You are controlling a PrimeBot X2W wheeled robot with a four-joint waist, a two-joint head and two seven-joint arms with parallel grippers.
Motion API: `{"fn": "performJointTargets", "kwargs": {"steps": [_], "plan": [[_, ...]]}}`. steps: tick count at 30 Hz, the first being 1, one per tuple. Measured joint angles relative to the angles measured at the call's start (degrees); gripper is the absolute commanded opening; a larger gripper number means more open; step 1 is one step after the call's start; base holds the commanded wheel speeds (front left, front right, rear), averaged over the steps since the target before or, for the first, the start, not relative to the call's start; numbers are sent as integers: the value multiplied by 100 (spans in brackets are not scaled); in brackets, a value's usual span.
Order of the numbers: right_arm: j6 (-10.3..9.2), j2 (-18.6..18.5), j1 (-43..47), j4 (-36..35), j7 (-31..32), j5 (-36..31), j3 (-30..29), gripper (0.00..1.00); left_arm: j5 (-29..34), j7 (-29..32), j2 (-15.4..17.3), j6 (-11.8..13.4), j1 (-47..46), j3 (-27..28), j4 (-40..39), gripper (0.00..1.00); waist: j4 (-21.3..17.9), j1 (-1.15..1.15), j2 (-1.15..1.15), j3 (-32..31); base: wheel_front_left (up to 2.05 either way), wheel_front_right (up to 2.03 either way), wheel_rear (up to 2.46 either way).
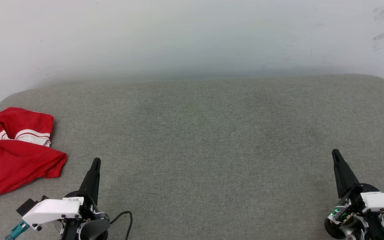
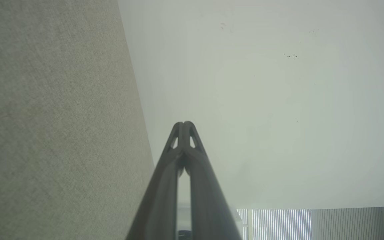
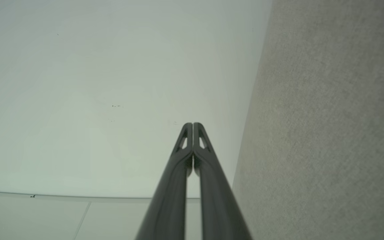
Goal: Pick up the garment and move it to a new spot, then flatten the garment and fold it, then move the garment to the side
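Observation:
The garment, a red shirt with a white striped sleeve band showing, lies crumpled at the far left of the grey cushioned surface, partly cut off by the head view's left edge. Its print is hidden. My left gripper hovers at the lower left, just right of the garment and apart from it, fingers pressed together and empty. The left wrist view shows those tips touching. My right gripper sits at the lower right, far from the garment, also shut on nothing, with its tips meeting in the right wrist view.
A pale wall rises directly behind the cushion's back edge. The cushion has rounded far corners. A black cable loops beside my left wrist. A slatted panel shows low in the left wrist view.

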Motion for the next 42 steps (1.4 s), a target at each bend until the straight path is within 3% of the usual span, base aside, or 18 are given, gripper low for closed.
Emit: {"fn": "performJointTargets", "kwargs": {"steps": [42], "plan": [[0,0,0,0,0,0,1,0,0,0,0,0,0,-1,0,0,0,0,0,0,0,0,0]]}}
